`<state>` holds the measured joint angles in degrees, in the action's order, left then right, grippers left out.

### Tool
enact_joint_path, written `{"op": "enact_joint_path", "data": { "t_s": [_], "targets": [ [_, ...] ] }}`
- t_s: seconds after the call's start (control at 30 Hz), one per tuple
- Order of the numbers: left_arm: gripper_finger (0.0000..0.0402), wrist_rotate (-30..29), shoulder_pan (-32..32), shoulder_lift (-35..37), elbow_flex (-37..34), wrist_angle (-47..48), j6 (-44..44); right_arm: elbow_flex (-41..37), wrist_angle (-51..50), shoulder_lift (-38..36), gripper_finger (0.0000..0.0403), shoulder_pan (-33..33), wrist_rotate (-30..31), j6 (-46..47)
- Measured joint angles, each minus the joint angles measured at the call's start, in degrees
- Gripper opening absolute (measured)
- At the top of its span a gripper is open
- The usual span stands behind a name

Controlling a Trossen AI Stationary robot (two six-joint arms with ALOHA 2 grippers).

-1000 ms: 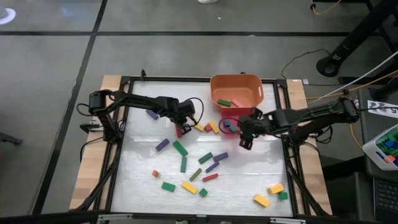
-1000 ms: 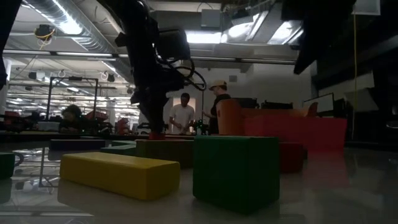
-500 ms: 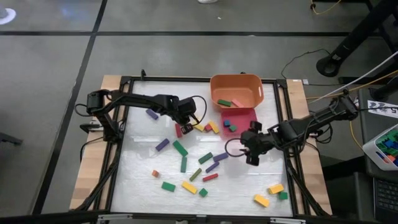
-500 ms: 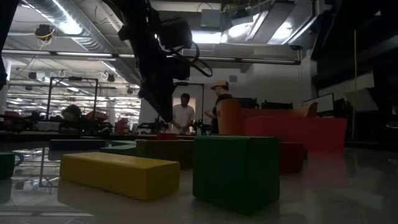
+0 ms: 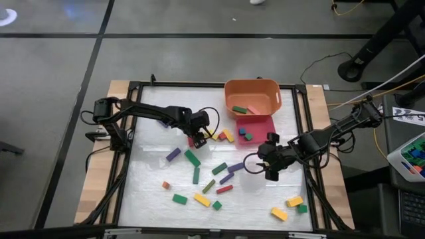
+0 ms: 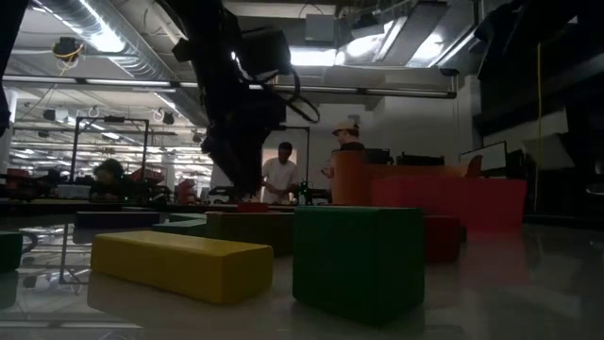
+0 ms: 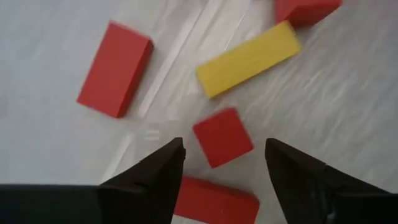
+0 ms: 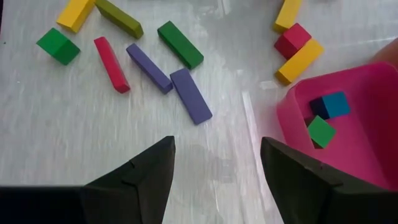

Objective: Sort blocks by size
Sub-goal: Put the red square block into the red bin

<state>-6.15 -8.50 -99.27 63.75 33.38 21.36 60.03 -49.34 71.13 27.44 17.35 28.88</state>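
Blocks lie scattered flat on the white table (image 5: 153, 99): long bars and little cubes in several colours. My left gripper (image 5: 197, 135) (image 7: 224, 143) hangs open, pointing down over a small red cube (image 7: 222, 137) that lies on the table between its fingertips, apart from both. A red bar (image 7: 115, 68), a yellow bar (image 7: 249, 59) and another red block (image 7: 214, 200) lie around it. My right gripper (image 5: 265, 169) (image 8: 216, 142) is open above bare table, between two purple bars (image 8: 191, 94) and the pink tray (image 8: 292, 118); nothing is between its fingers.
The orange bin (image 5: 229, 89) at the far edge holds a green and a pink block. The pink tray (image 5: 269, 119) in front of it holds two little cubes. Two yellow blocks (image 5: 287, 207) and a green one lie near the right front corner. People stand in the room beyond.
My right gripper has swung from beside the pink tray toward the table's near edge, staying open. My left gripper has opened over the small red cube and has kept its place.
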Motion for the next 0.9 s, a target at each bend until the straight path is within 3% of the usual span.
{"op": "enact_joint_path", "data": {
  "t_s": [0.73,0.9],
  "targets": [
    [0.0221,-0.44,0.64,-6.37,-0.75,-5.94,0.26,-0.02,0.53,0.01,0.0237,-0.04,0.17,0.0],
    [0.017,-0.46,0.59,-6.4,-0.75,-5.85,-0.45,-0.02,0.44,0.01,0.0237,-0.04,0.09,-0.02]
  ]
}}
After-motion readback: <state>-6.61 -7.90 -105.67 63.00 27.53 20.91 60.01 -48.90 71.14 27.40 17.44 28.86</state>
